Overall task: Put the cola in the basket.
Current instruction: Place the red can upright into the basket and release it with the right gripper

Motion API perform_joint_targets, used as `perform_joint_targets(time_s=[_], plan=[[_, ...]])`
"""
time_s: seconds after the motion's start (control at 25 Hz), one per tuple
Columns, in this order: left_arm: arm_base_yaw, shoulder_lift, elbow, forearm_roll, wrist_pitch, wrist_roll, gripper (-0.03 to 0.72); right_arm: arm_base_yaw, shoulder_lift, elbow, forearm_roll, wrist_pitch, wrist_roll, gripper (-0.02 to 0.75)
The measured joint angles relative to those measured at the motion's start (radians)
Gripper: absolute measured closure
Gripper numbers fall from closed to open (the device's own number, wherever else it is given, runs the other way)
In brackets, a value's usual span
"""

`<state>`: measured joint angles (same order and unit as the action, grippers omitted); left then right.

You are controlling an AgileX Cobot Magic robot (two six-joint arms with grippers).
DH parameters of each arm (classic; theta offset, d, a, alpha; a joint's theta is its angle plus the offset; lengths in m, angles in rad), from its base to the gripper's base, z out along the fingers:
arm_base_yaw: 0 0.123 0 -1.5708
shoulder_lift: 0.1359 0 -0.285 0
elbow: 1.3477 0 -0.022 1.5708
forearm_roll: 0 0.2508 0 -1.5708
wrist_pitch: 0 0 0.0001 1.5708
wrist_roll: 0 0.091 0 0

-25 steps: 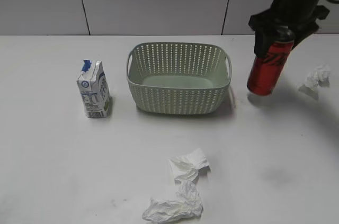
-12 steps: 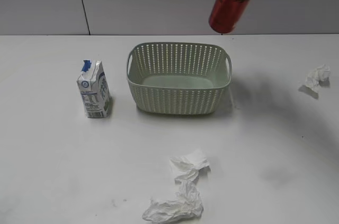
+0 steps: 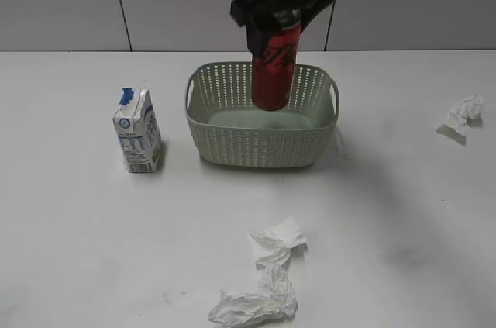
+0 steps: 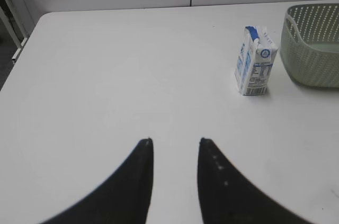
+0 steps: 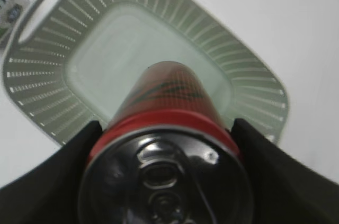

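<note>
The cola [image 3: 273, 68], a tall red can with a silver top, hangs nearly upright above the pale green basket [image 3: 232, 146], its base well above the basket floor. My right gripper [image 3: 280, 18] is shut on the can's top end. In the right wrist view the cola [image 5: 167, 94] fills the centre between my right gripper's fingers [image 5: 167, 144], with the basket [image 5: 42, 73] below it. My left gripper [image 4: 175, 140] is open and empty over bare table, well left of the basket [image 4: 312, 60].
A small white-and-blue carton [image 3: 137, 130] stands left of the basket, also in the left wrist view [image 4: 255, 61]. Crumpled tissues lie at the front [image 3: 267, 274] and at the right edge [image 3: 463, 115] of the white table.
My right gripper carried the cola up from the table right of the basket, leftward over the rim, then lowered it toward the basket. The left arm's movement cannot be judged.
</note>
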<state>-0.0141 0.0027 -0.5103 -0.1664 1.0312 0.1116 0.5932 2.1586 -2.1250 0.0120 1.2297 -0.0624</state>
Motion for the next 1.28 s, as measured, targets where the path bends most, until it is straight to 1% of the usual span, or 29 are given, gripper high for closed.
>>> perform_joint_targets(time_s=[0.28, 0.56, 0.64, 0.68, 0.76, 0.92, 1.12, 1.2, 1.28], plan=[[0.000, 0.000, 0.000, 0.000, 0.000, 0.000, 0.458, 0.017, 0.146, 0.000, -0.012, -0.002, -0.002, 0.214], [0.000, 0.000, 0.000, 0.000, 0.000, 0.000, 0.458, 0.017, 0.158, -0.001, 0.006, -0.006, -0.013, 0.214], [0.000, 0.000, 0.000, 0.000, 0.000, 0.000, 0.458, 0.017, 0.158, -0.002, 0.030, -0.006, -0.014, 0.180], [0.000, 0.000, 0.000, 0.000, 0.000, 0.000, 0.459, 0.017, 0.158, -0.005, 0.044, -0.006, -0.015, 0.132], [0.000, 0.000, 0.000, 0.000, 0.000, 0.000, 0.458, 0.017, 0.158, -0.020, 0.065, -0.006, -0.015, 0.089], [0.000, 0.000, 0.000, 0.000, 0.000, 0.000, 0.459, 0.017, 0.158, -0.085, 0.069, -0.006, -0.015, 0.082], [0.000, 0.000, 0.000, 0.000, 0.000, 0.000, 0.459, 0.007, 0.148, -0.220, 0.081, -0.006, -0.010, 0.082], [0.000, 0.000, 0.000, 0.000, 0.000, 0.000, 0.459, -0.012, 0.134, -0.270, 0.108, -0.007, 0.001, 0.080], [0.000, 0.000, 0.000, 0.000, 0.000, 0.000, 0.459, -0.051, 0.113, -0.299, 0.125, -0.008, 0.008, 0.080]])
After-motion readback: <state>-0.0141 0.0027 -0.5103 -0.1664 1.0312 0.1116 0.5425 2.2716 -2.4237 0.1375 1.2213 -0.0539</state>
